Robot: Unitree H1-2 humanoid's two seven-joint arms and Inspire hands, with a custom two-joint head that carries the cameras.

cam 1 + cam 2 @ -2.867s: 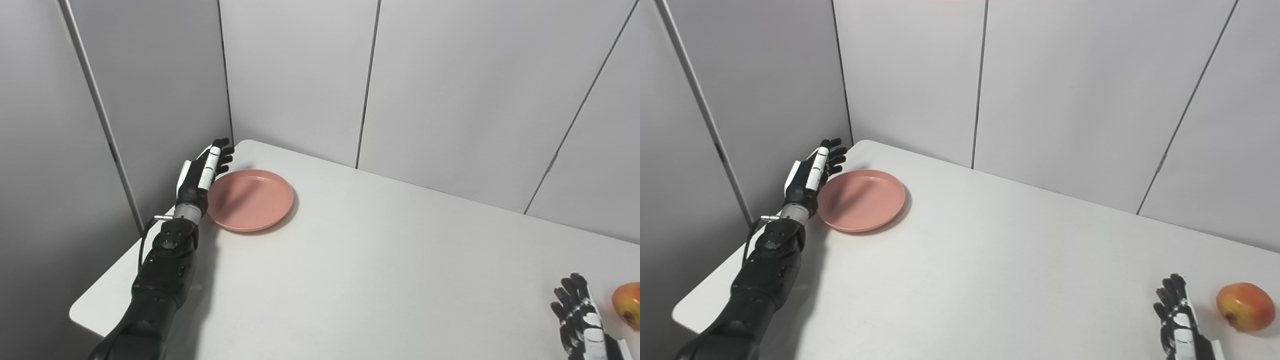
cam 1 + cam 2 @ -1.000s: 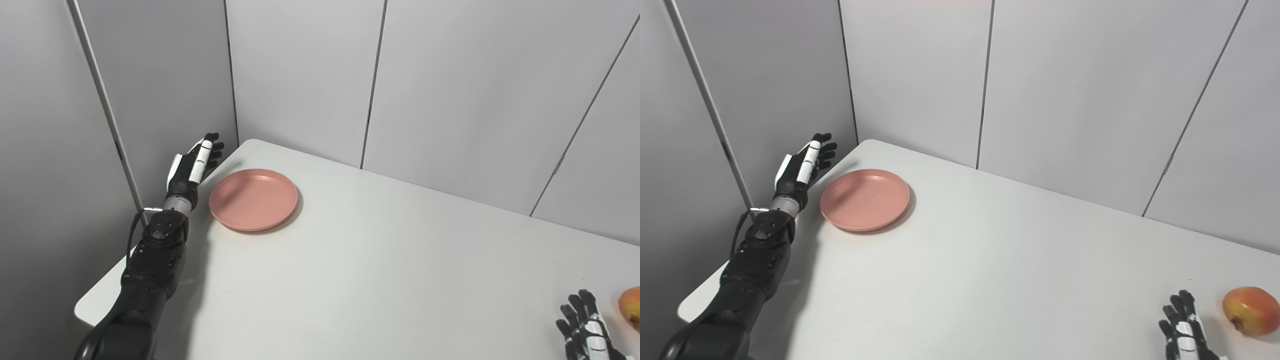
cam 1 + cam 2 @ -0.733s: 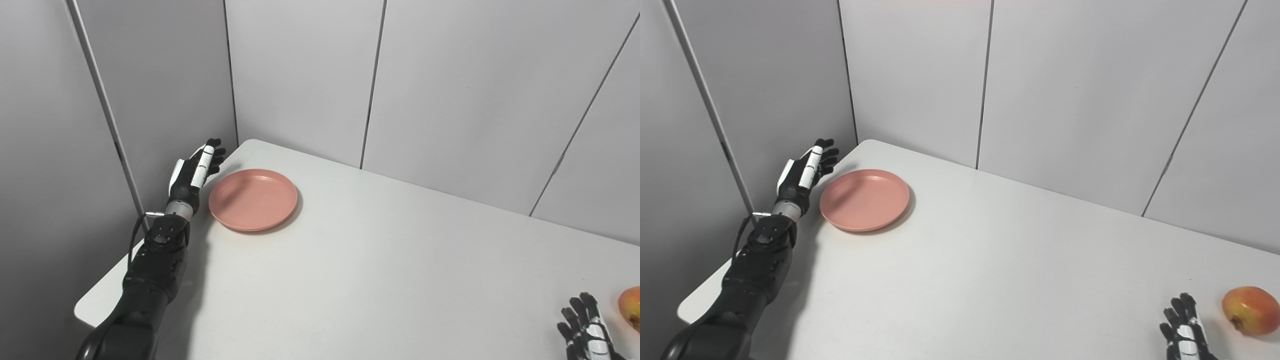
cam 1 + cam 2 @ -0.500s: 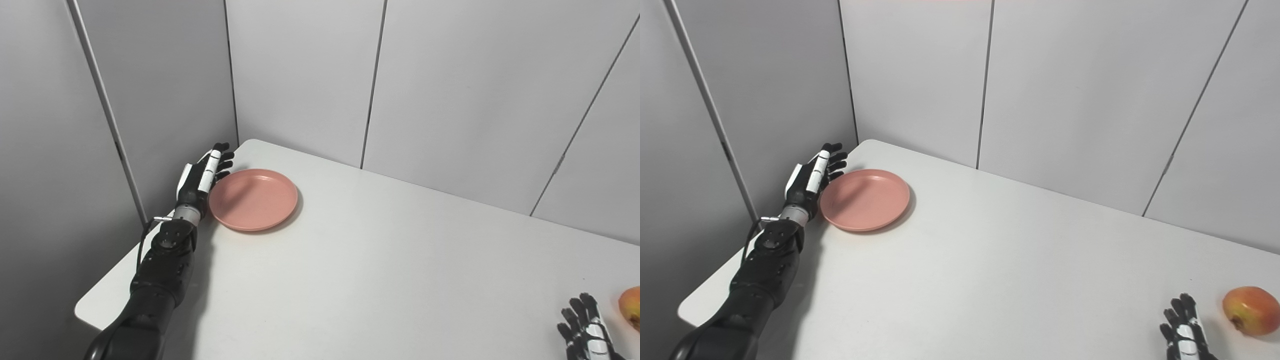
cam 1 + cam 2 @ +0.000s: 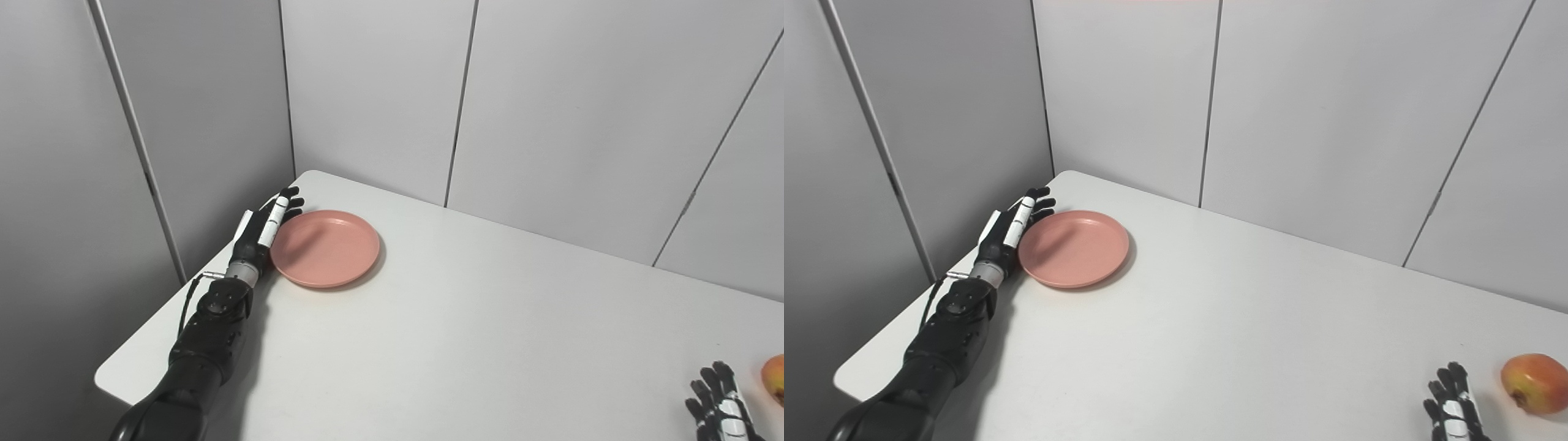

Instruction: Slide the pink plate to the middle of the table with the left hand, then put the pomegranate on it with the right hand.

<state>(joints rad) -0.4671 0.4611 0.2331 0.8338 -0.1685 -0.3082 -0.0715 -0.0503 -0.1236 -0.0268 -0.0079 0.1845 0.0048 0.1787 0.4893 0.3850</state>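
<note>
Plate push just getting started, pomegranate waiting its turn

Nearest, the right hand [image 5: 1453,409] idles at the bottom edge, fingers spread and empty, with the pomegranate [image 5: 1534,375] just beside it on the counter [image 5: 1249,331]. Farther back, the left hand [image 5: 262,228] lies flat and open, fingers straight, pressed along the left rim of the pink plate [image 5: 324,248], which sits near the far-left corner. So it's step one: I reckon the next move needs a steady sideways shove toward the counter's middle.
</note>
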